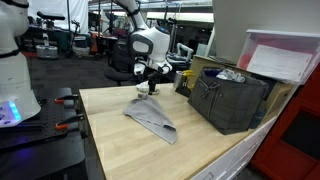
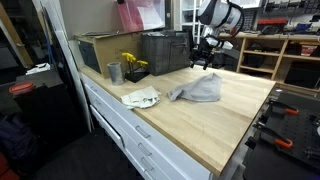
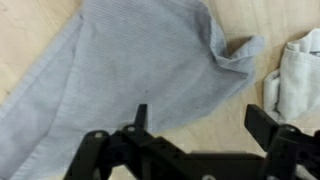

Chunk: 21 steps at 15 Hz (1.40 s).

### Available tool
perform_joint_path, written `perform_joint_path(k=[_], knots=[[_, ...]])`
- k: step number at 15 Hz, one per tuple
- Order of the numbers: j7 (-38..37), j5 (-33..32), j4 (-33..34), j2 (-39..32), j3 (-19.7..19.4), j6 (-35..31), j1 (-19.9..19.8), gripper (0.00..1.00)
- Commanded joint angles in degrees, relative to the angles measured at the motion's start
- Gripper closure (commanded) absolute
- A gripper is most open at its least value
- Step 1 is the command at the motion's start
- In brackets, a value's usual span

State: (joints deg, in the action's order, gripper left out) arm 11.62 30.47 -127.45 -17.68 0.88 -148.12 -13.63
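In both exterior views the arm (image 1: 146,40) (image 2: 222,14) is glossy white. It is built of rounded shells with dark grey bands at the joints and a dark round cap on the bulky wrist shell. The claw (image 1: 150,82) below it is black. Along the lower edge of the wrist view, the claw (image 3: 197,128) shows matte black, angular link bars and two blunt fingers (image 3: 138,120).

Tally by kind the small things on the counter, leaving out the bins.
Cloths: 2, the grey cloth and the white cloth
Cups: 1, the cup
Flower pots: 1, the flower pot
Total: 4
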Motion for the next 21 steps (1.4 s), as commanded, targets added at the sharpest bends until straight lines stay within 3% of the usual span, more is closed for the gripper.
perform_joint_path(k=[1,10,17,18,20,21], knots=[[-3.31,-0.94,-3.14,-0.84,-2.09,0.00,0.29,0.00],[-4.53,-2.69,-9.19,-6.10,-2.48,-0.26,0.56,0.00],[-8.68,-3.95,-7.41,-11.72,-2.10,-3.73,1.20,0.00],[-9.56,-4.29,-6.78,-12.47,-2.09,-4.23,1.47,0.25],[-10.91,-4.95,-6.05,-12.94,-2.29,-4.57,1.51,0.32],[-11.54,-5.35,-6.02,-12.72,-2.44,-4.54,1.45,0.41]])
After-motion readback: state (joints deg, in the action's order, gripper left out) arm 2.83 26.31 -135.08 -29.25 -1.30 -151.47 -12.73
